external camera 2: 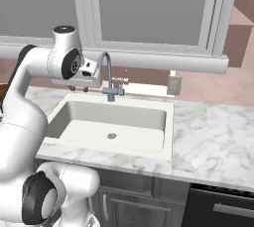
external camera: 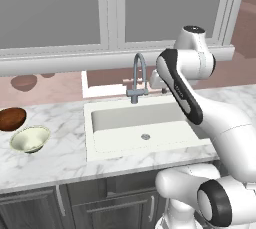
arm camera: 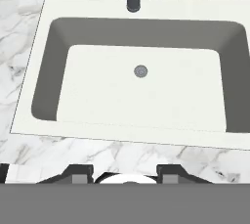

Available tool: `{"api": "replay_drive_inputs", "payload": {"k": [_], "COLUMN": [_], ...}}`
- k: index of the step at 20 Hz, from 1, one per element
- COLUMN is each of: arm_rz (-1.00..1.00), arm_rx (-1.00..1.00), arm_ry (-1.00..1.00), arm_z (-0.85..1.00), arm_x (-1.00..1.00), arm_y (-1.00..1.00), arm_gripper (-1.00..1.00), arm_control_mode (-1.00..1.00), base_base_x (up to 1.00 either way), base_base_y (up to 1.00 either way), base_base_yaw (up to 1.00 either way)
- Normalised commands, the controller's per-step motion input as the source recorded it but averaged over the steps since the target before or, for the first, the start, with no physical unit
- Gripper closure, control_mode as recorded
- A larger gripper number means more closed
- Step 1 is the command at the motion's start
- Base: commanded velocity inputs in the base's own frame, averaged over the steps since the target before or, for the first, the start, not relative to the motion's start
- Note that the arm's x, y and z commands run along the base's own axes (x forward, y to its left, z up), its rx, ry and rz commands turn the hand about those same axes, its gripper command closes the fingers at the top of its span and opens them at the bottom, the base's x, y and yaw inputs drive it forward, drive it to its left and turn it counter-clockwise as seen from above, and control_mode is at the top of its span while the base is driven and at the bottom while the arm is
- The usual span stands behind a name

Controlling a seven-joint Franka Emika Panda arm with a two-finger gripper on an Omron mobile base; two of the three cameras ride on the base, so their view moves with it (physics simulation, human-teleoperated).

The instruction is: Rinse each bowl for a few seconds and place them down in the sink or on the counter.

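The sink is a white rectangular basin recessed into the marble worktop, with a small round drain near the middle of its floor. A grey gooseneck faucet stands at the rear rim, its spout arching forward over the basin.

Two bowls sit on the worktop well to the left of the sink. The dark reddish-brown bowl lies further back, tilted; the pale cream bowl is just in front of it, touching or nearly touching — which of the two cannot be told.

The end effector hangs above the sink, in front of the faucet. Its fingers stand apart — open, holding nothing. In the hand view the basin floor is bare apart from the drain.
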Motion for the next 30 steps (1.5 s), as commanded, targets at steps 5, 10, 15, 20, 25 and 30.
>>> {"api": "replay_drive_inputs", "payload": {"k": [5,10,15,20,25,30], "arm_rz": [0.0,-0.01,-0.02,0.0,0.0,0.01], "arm_rx": [0.0,0.0,0.0,0.0,-0.01,-0.02], "arm_ry": [-0.03,-0.04,-0.05,-0.09,-0.13,-0.15], "arm_z": [0.0,0.0,0.0,0.0,0.0,0.0], "arm_x": [-0.11,-0.27,-0.29,-0.19,-0.05,0.0], "arm_y": [0.0,0.0,0.0,-0.08,-0.15,-0.16], "arm_gripper": [-1.0,-1.0,-1.0,-1.0,-1.0,-1.0], "arm_control_mode": [-1.0,-1.0,-1.0,-1.0,-1.0,-1.0], "base_base_x": [0.0,0.0,0.0,0.0,0.0,0.0], "base_base_y": [0.0,0.0,0.0,0.0,0.0,0.0], "base_base_yaw": [0.0,0.0,0.0,0.0,0.0,0.0]}}
